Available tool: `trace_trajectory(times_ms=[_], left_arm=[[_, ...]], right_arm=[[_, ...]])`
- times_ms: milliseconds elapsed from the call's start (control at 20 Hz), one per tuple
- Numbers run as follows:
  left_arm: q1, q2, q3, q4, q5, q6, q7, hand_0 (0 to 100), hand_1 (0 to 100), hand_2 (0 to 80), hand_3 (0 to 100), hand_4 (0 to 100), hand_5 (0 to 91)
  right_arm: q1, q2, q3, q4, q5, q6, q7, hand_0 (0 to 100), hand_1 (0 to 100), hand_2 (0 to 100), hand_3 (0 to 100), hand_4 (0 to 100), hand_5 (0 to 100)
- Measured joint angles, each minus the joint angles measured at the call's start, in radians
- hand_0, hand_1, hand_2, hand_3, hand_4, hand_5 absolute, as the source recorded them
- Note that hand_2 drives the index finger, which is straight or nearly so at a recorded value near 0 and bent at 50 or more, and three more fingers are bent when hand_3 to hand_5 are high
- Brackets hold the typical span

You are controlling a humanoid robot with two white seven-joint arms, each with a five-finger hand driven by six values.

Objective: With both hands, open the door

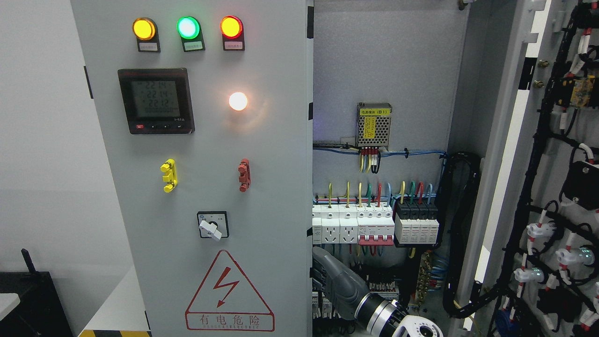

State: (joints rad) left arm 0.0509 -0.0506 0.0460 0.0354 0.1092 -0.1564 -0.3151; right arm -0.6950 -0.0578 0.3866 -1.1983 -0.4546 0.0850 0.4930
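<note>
1. I am on the second half of the task. The right door (557,178), at the right of the frame, already stands swung wide with its wired back face towards me. The left door (206,187), filling the centre-left, is closed or very nearly so.
2. My right hand (334,281) comes in from the lower right, and its grey fingers (323,262) reach to the free edge of the left door, low in the frame. I cannot tell whether they are hooked behind that edge or only lie against it, so I will not call it a grip.
3. My left hand is out of view.
4. As I judge it, the next move needs the fingers seated behind the door edge, then a pull towards me and to the left of the frame, clear of the breakers (374,224) just inside.
5. Count on the left door:
   - three indicator lamps (188,27) along the top (amber, green, red), plus one white lamp (237,101) below
   - one meter (156,100)
   - two handles, one yellow (169,175), one red (244,174)
   - one rotary switch (212,225)
   - one warning triangle (229,292)
</note>
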Motion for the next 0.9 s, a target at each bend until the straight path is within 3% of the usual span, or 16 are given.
trace_trajectory(times_ms=[902], left_arm=[[0.0, 0.0, 0.0, 0.0, 0.0, 0.0, 0.0, 0, 0, 0.0, 0, 0, 0.0]], right_arm=[[0.018, -0.004, 0.001, -0.006, -0.067, 0.003, 0.006, 38, 0, 0, 0, 0, 0]])
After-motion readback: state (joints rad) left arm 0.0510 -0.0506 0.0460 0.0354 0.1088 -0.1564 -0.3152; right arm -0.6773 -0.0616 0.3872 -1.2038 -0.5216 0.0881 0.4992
